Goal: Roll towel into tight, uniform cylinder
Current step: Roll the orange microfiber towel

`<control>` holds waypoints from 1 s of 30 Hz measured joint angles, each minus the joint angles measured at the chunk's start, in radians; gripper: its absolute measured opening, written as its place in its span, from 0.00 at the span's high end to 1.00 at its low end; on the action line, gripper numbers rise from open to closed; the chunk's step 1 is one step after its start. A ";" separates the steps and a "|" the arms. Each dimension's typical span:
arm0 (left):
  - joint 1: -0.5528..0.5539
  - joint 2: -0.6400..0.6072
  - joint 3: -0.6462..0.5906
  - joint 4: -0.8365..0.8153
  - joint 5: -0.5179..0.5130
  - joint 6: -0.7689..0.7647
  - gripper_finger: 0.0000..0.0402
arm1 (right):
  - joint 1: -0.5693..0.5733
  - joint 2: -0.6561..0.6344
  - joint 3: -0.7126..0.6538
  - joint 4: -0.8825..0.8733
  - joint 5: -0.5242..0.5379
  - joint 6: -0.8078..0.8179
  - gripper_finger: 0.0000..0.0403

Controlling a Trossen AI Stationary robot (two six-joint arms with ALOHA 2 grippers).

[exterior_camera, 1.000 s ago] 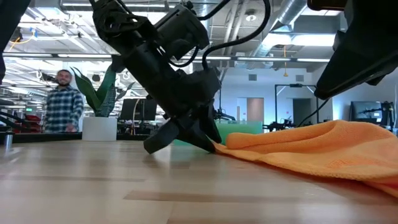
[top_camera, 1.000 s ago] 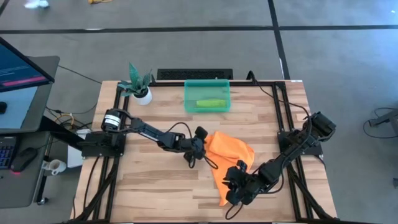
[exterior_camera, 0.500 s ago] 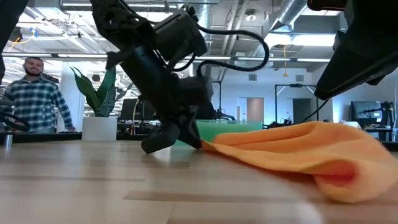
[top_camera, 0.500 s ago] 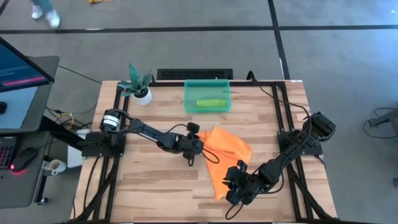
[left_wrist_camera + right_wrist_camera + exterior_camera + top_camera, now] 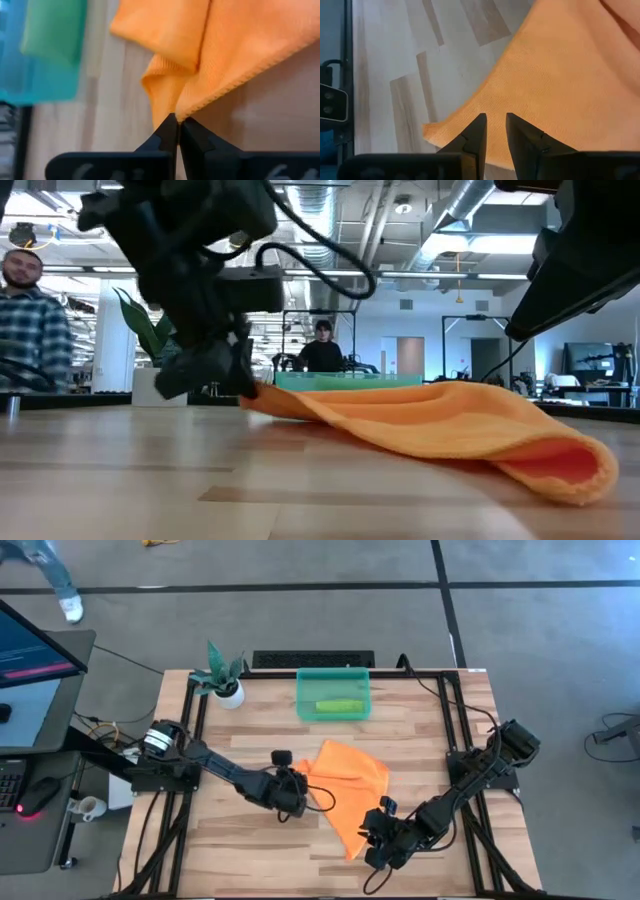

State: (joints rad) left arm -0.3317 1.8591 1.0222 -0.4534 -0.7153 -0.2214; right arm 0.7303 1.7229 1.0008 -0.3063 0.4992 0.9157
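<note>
Orange towel (image 5: 345, 785) lies folded on the desk (image 5: 240, 840), right of centre, one fold bulging open at its near end in the low view (image 5: 560, 460). Left gripper (image 5: 290, 790) sits at the towel's left edge; its fingers (image 5: 169, 131) are pressed together, clamped on a towel corner. Right gripper (image 5: 378, 838) is at the towel's near-right end; its fingers (image 5: 475, 132) stand slightly apart over the cloth, and whether they grip it cannot be told. Green bin (image 5: 333, 695) stands at the desk's far edge, well apart from the towel, with a potted plant (image 5: 222, 675) to its left. Two persons show in the room beyond (image 5: 25, 310)
</note>
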 joint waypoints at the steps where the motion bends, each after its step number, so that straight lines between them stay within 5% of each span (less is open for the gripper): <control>1: -0.008 -0.001 0.000 -0.024 0.016 -0.033 1.00 | 0.000 0.000 0.000 0.001 0.000 -0.005 0.76; 8: -0.042 -0.014 0.000 -0.159 0.132 -0.188 1.00 | -0.025 0.000 0.000 0.036 0.000 -0.033 0.70; 21: -0.117 -0.014 0.002 -0.352 0.243 -0.456 1.00 | -0.102 0.000 0.000 0.171 -0.008 -0.286 0.44; 30: -0.129 -0.016 0.003 -0.356 0.267 -0.609 1.00 | -0.122 0.000 0.000 0.196 -0.013 -0.348 0.42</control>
State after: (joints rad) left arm -0.4603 1.8431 1.0248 -0.8089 -0.4485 -0.8303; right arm 0.6079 1.7229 1.0004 -0.1101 0.4866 0.5674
